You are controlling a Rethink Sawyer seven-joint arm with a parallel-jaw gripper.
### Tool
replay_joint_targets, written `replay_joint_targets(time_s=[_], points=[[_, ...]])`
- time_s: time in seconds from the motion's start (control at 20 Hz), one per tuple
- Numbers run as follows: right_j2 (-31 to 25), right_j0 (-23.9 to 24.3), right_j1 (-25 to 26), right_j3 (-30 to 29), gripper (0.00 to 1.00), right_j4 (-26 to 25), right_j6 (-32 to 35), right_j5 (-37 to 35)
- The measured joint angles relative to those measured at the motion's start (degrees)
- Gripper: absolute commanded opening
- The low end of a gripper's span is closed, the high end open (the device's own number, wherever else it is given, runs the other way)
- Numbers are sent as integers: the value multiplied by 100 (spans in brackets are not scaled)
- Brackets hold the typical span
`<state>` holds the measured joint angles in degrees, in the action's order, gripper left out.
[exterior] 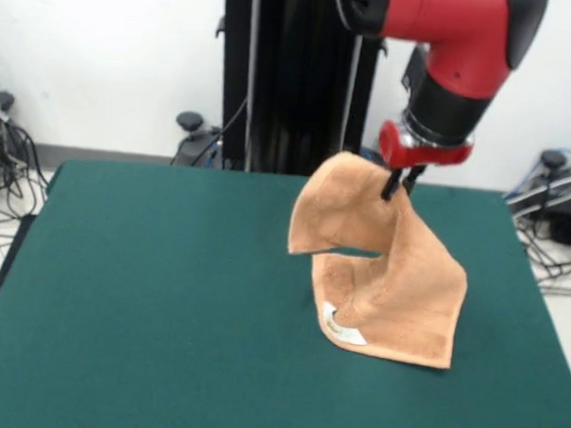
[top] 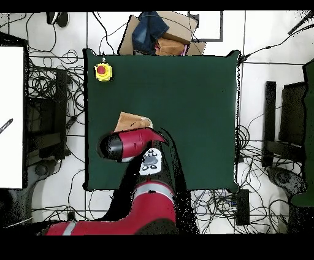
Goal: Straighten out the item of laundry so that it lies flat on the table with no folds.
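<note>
The tool (exterior: 398,190) is clenched on an upper edge of the towel (exterior: 389,280), holding it up so that the cloth hangs in a peaked, tent-like shape on the table (exterior: 162,294), right of centre in the front view. The lower part of the towel rests on the green top, where the small white label (exterior: 341,328) shows near the bottom corner, while one loose flap curls out to the side below the grip. In the overhead view the arm (top: 132,146) covers most of the cloth and only a tan corner shows beside it; a yellow box with a red button (top: 103,72) sits well apart, near a table corner. The towel looks light, soft and limp: it drapes and folds under its own weight and will follow wherever it is pulled, though terry probably drags on the felt rather than sliding freely. A hold at a corner or along the border would likely serve best, so that the resting part acts as an anchor while the lifted edge is drawn outward and laid down flat.
</note>
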<state>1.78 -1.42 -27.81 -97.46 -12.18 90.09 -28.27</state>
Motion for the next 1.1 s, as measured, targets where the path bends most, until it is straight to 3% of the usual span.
replay_joint_targets(time_s=[0.3, 1.1], points=[[2, -133, 279, 252, 0, 20, 0, 1], [3, -156, 70, 247, 0, 319, 0, 0]])
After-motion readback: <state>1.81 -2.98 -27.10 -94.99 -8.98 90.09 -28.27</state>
